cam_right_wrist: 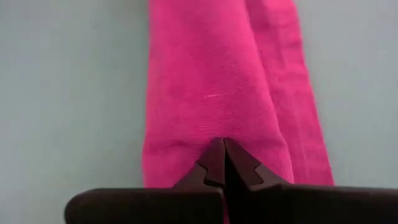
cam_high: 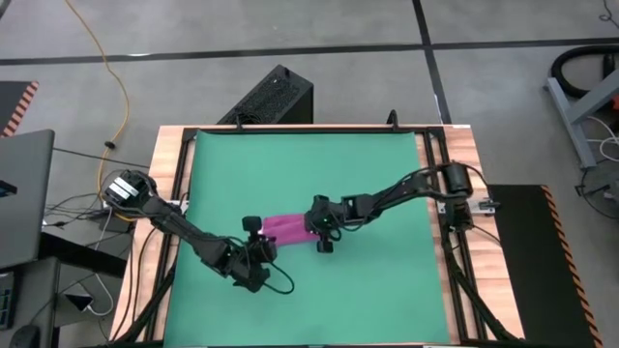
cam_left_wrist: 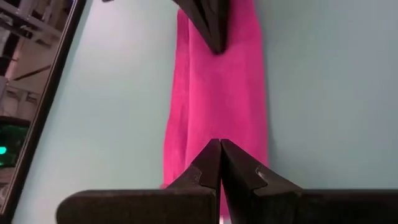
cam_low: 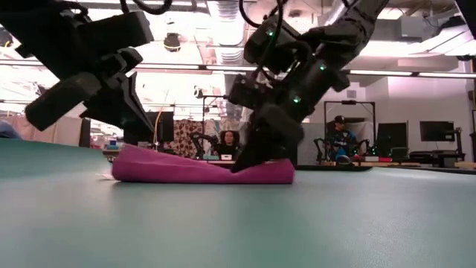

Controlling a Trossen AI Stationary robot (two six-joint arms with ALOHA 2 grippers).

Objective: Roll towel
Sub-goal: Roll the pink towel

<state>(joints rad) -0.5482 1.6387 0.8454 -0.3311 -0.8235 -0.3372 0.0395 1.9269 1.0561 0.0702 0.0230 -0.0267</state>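
High view: left hand, fingers pressed together and gripping nothing, sits at the towel's near end. That towel, a folded magenta strip, lies on the green mat between both hands. Right hand presses its closed fingers onto the towel's far end; whether cloth is pinched, I cannot tell
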